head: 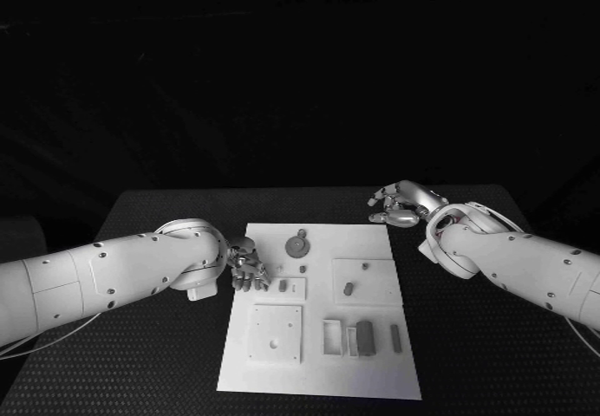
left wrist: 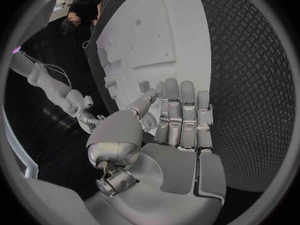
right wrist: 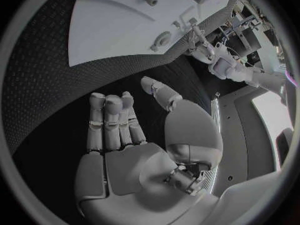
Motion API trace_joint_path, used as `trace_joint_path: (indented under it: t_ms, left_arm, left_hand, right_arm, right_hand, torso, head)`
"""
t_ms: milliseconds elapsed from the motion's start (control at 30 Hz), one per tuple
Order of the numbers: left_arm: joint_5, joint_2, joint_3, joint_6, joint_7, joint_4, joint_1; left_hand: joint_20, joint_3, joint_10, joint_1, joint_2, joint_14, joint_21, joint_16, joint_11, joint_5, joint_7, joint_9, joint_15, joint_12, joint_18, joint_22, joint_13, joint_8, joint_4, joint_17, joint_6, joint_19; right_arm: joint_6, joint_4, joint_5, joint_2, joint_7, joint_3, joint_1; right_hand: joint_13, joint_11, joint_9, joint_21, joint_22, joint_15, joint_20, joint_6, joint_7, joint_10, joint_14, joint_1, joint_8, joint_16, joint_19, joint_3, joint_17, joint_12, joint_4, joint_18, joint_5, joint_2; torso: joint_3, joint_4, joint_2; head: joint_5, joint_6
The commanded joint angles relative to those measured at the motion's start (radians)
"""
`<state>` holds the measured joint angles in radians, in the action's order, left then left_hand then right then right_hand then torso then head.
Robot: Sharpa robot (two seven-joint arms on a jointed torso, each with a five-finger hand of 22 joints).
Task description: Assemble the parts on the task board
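Here, nearest to me, the task board (head: 375, 364) lies flat on the black table (head: 150, 217), its close edge carrying a square plate with a hole (head: 275, 332) and, to one side of it, a frame-shaped part (head: 333, 336), a dark block (head: 364, 336) and a slim bar (head: 396, 337) standing side by side. Further up the board sit a short peg (head: 348, 288) on a raised square and a round disc part (head: 296, 245) near the far edge.

My left hand (head: 248, 269) hangs at the board's left edge, about level with the peg; its fingers (left wrist: 181, 110) are stretched out together over the board just inside that edge, the thumb apart, and nothing is in them. A small upright part (head: 283, 285) stands just beside its fingertips, not touched.

Farthest off, my right hand (head: 402, 204) hovers over bare table beyond the board's far right corner, well apart from every part. Its fingers (right wrist: 112, 122) are partly bent and loosely parted, holding nothing.
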<state>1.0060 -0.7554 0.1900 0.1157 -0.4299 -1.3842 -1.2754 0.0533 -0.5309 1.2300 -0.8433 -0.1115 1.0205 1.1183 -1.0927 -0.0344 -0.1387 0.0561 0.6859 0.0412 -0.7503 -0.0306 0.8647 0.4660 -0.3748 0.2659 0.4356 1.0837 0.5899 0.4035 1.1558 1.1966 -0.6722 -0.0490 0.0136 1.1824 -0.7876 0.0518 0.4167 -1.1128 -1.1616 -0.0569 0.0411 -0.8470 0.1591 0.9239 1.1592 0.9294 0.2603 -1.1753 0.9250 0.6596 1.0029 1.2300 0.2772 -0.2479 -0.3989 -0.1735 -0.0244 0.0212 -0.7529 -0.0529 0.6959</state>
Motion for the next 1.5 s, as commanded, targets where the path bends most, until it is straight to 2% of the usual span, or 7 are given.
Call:
trace_joint_path:
  t_ms: [33, 600, 933, 1500]
  left_arm:
    - [0.017, 0.004, 0.001, -0.016, -0.004, 0.002, 0.005]
    - [0.043, 0.001, 0.001, -0.046, -0.007, -0.005, 0.016]
    - [0.050, -0.024, 0.001, -0.074, -0.006, -0.041, 0.025]
    - [0.067, -0.083, 0.001, -0.266, 0.031, -0.115, 0.048]
  left_hand:
    - [0.084, 0.000, 0.009, -0.009, -0.001, 0.009, 0.003, 0.000, -0.005, -0.006, 0.002, -0.001, 0.002, 0.005, 0.006, 0.001, -0.002, -0.003, 0.004, 0.001, 0.007, 0.006]
    - [0.085, 0.001, 0.012, -0.007, -0.002, 0.011, 0.003, 0.001, -0.006, -0.008, 0.001, -0.002, 0.003, 0.007, 0.005, 0.001, -0.003, -0.001, 0.004, 0.001, 0.009, 0.009]
    - [0.086, 0.000, 0.014, -0.008, -0.003, 0.012, 0.004, 0.001, -0.006, -0.008, 0.001, -0.002, 0.003, 0.009, 0.005, 0.001, -0.003, -0.001, 0.005, 0.001, 0.010, 0.009]
    - [0.091, -0.005, 0.037, -0.016, 0.011, 0.031, 0.005, 0.003, -0.013, -0.026, -0.006, 0.000, 0.009, 0.018, 0.004, -0.001, -0.007, 0.001, 0.013, 0.001, 0.029, 0.021]
  right_arm:
    - [-0.007, 0.003, 0.003, 0.000, -0.003, 0.000, 0.000]
    - [-0.008, 0.003, 0.003, -0.002, -0.003, 0.000, 0.000]
    - [-0.008, 0.002, 0.003, -0.003, -0.003, 0.000, 0.000]
    - [-0.007, 0.003, 0.003, -0.008, -0.003, 0.000, 0.000]
  right_hand:
    - [0.001, 0.000, -0.002, -0.006, 0.001, 0.001, -0.001, -0.001, 0.006, -0.010, -0.004, -0.007, 0.006, -0.006, -0.009, -0.004, -0.002, 0.004, -0.001, -0.014, -0.006, 0.001]
    - [0.001, 0.000, -0.002, -0.006, 0.001, 0.001, -0.001, -0.001, 0.006, -0.010, -0.005, -0.007, 0.006, -0.006, -0.009, -0.004, -0.002, 0.005, -0.001, -0.014, -0.006, 0.002]
    - [0.002, 0.000, -0.002, -0.006, 0.001, 0.001, -0.001, -0.001, 0.006, -0.010, -0.005, -0.007, 0.006, -0.006, -0.009, -0.005, -0.002, 0.005, -0.001, -0.014, -0.006, 0.002]
    - [0.002, 0.001, -0.002, -0.006, 0.002, 0.001, -0.001, -0.001, 0.006, -0.010, -0.005, -0.009, 0.007, -0.006, -0.009, -0.006, -0.002, 0.005, -0.002, -0.014, -0.007, 0.002]
  torso:
    - [0.0006, -0.0002, 0.000]
    - [0.0008, -0.0006, 0.001]
    - [0.0003, 0.0007, 0.000]
    - [0.0008, -0.0013, 0.000]
  head:
    - [0.001, -0.001]
    - [0.003, 0.001]
    - [0.003, 0.001]
    - [0.005, 0.004]
